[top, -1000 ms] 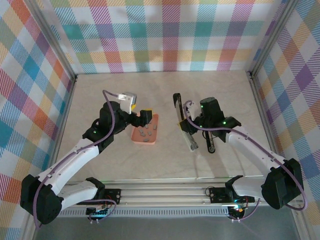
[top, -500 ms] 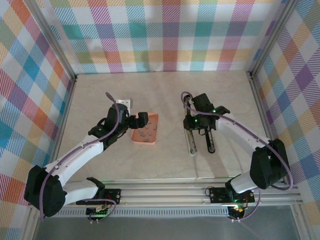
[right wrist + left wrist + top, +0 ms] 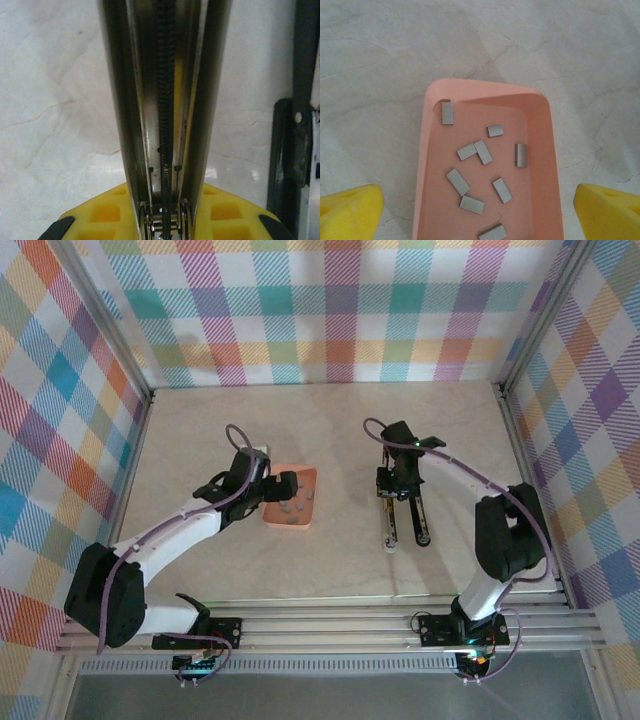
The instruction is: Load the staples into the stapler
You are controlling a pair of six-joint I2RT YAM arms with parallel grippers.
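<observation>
Left end effector [image 3: 480, 212] splayed; right end effector [image 3: 165, 217] clamping stapler [image 3: 162, 100].

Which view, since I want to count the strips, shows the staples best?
Left wrist: the staples lie spread in the pink tray, each strip distinct, one cut by the frame's edge. Top external shows them as tiny grey specks. Right wrist looks along the stapler.

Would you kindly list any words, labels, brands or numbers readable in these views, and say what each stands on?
None: no text, label or number can be read on the pink tray, the staples or the stapler.
</observation>
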